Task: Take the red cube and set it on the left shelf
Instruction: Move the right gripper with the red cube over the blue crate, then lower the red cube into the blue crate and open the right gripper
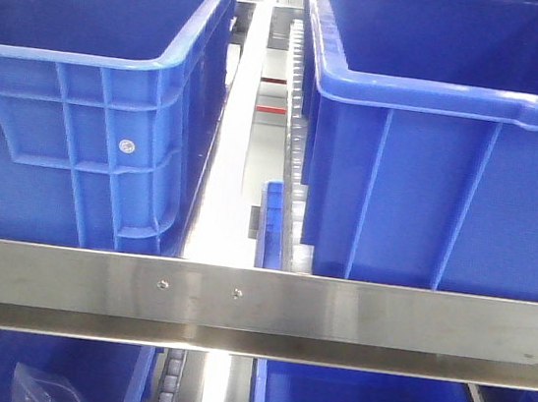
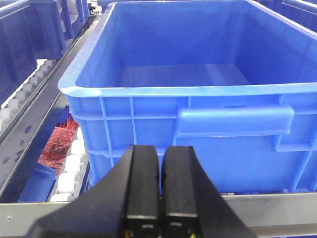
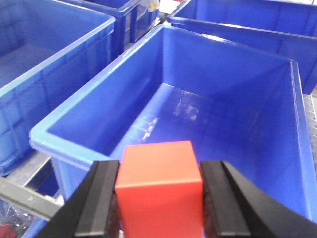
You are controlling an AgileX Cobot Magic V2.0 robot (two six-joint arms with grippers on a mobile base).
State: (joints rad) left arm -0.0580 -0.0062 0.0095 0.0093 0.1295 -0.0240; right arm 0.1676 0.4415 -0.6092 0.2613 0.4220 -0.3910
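The red cube (image 3: 159,191) fills the bottom of the right wrist view, clamped between the two black fingers (image 3: 101,203) of the right gripper (image 3: 159,203), whose pads press flat against its left and right faces; the cube is upright, its top face level, and it hangs above the near rim of a large blue bin (image 3: 198,119) whose floor shows only glare. More blue bins sit around that one: one to the left (image 3: 44,74) and another beyond its far wall (image 3: 257,29). In the front-facing view two big blue crates stand side by side on the shelf, the left crate (image 1: 83,107) and the right crate (image 1: 444,155), separated by a pale strip and a roller track (image 1: 297,135), with a broad metal rail (image 1: 255,308) running across the shelf's front edge below them and further blue bins visible under that rail. In the left wrist view the left gripper (image 2: 159,188) has its black fingers (image 2: 142,183) pressed together with only a thin seam between them and nothing held; it sits just in front of a blue crate (image 2: 198,119) with a moulded handle on its near wall. To the left of that crate, white rollers (image 2: 69,168) line the shelf edge, and a small dark red mesh-like item (image 2: 57,144) lies below them; what it is cannot be told.
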